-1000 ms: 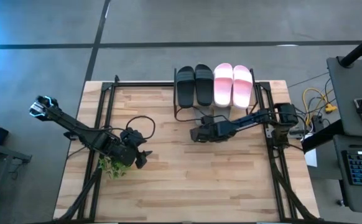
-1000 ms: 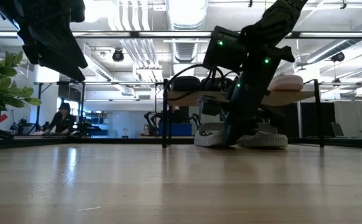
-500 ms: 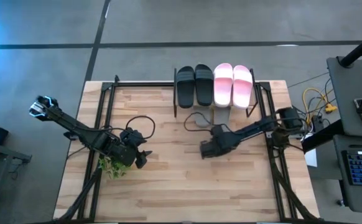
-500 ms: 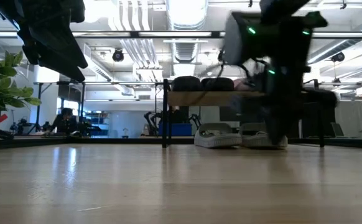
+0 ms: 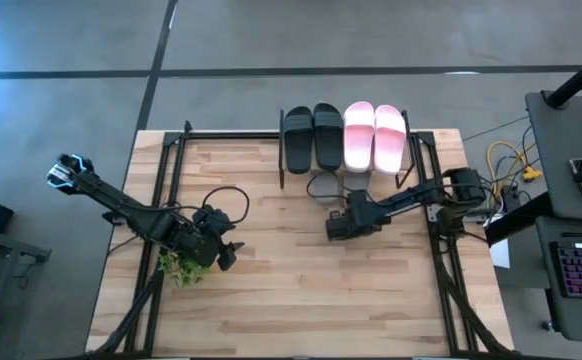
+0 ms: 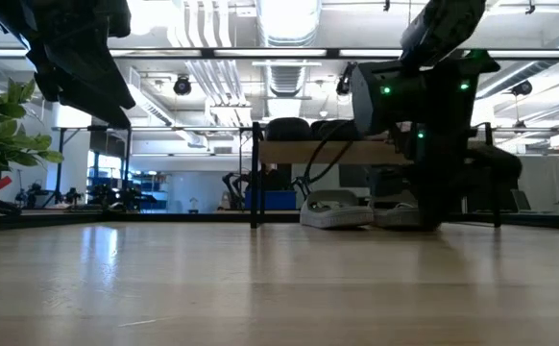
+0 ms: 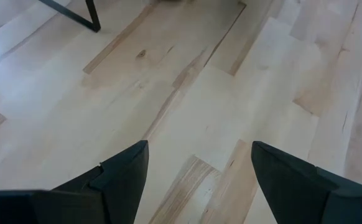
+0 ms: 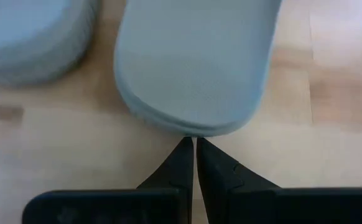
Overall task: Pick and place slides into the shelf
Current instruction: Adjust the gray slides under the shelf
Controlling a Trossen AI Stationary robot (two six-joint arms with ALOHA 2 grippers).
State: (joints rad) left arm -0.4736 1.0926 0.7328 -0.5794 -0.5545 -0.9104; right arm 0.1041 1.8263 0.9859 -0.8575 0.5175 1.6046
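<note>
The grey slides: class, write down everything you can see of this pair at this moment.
The grey slides are a pale grey pair with a matte, foam-like look, lying flat side by side on the wooden tabletop under the shelf, on whose top board the black and pink pairs rest. In the right wrist view the rounded end of one faces the shut right gripper, whose tips sit right at its edge; contact is unclear. From above they are mostly hidden.

Your right gripper (image 8: 195, 149) sits low just in front of the shelf (image 5: 411, 150), its arm reaching in from the shelf's right side, and its two fingers are pressed together at the tips. Your left gripper (image 7: 196, 168) waits well away from the shelf, fingers spread wide apart, holding nothing.
</note>
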